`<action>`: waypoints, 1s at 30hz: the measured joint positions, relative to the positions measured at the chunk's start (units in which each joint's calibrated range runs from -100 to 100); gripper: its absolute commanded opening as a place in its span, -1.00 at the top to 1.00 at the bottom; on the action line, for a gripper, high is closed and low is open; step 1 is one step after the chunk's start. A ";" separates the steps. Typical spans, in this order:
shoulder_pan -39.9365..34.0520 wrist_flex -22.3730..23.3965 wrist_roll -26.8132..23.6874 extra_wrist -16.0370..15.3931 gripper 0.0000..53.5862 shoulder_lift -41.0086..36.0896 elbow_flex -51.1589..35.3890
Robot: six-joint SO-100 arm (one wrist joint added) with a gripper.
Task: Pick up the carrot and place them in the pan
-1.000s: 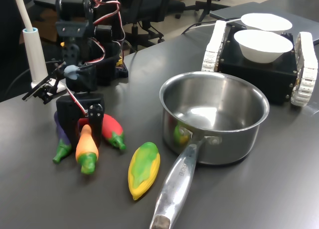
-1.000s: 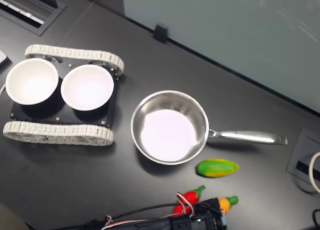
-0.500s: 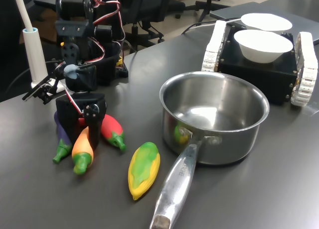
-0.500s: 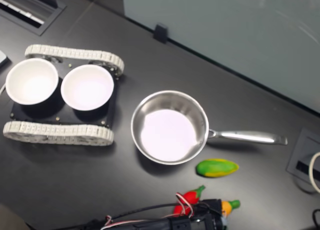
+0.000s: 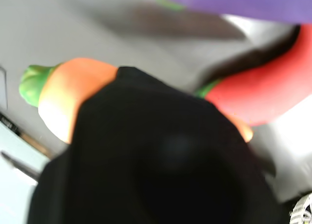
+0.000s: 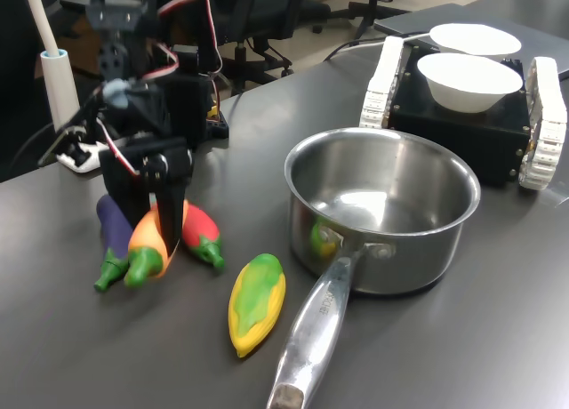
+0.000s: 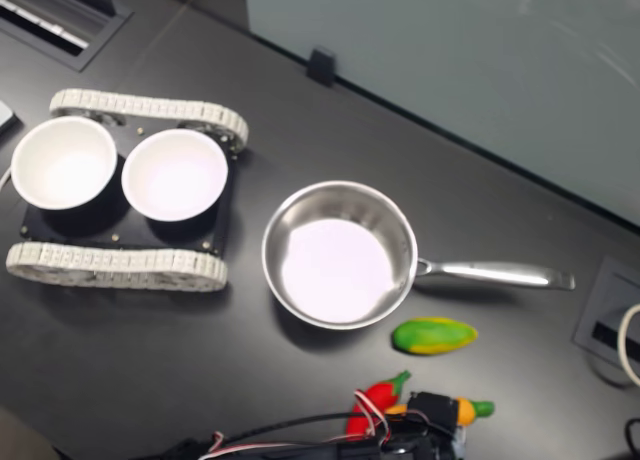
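Note:
The orange carrot (image 6: 145,246) is tilted with its green stem end down, close over the tabletop, and my gripper (image 6: 160,236) is shut on it from above. In the wrist view the carrot (image 5: 68,95) shows beside one black finger (image 5: 156,160) that hides most of the picture. In the second exterior view the carrot (image 7: 464,411) sticks out of the gripper (image 7: 438,416) at the bottom edge. The shiny steel pan (image 6: 382,164) stands empty to the first exterior view's right of the gripper. Its long handle (image 6: 311,333) points to the front edge. From above, the pan (image 7: 340,202) lies mid-table.
A red chili (image 6: 201,233) and a purple eggplant (image 6: 113,234) lie either side of the carrot, and a yellow-green corn cob (image 6: 257,302) lies near the pan handle. Two white bowls (image 6: 468,80) sit on a black tracked base (image 6: 462,129) behind the pan. A white post (image 6: 62,93) stands by the arm.
The gripper has closed on the carrot and drawn it up and toward the first exterior view's left. The arm has leaned the same way, and the carrot's green end has risen.

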 measured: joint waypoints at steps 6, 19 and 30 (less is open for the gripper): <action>0.44 4.16 -1.90 -2.39 0.99 -2.10 -5.34; 3.52 4.59 -10.65 -8.82 1.00 -8.67 -8.14; 2.86 4.59 -15.38 -11.02 1.00 -18.35 -7.69</action>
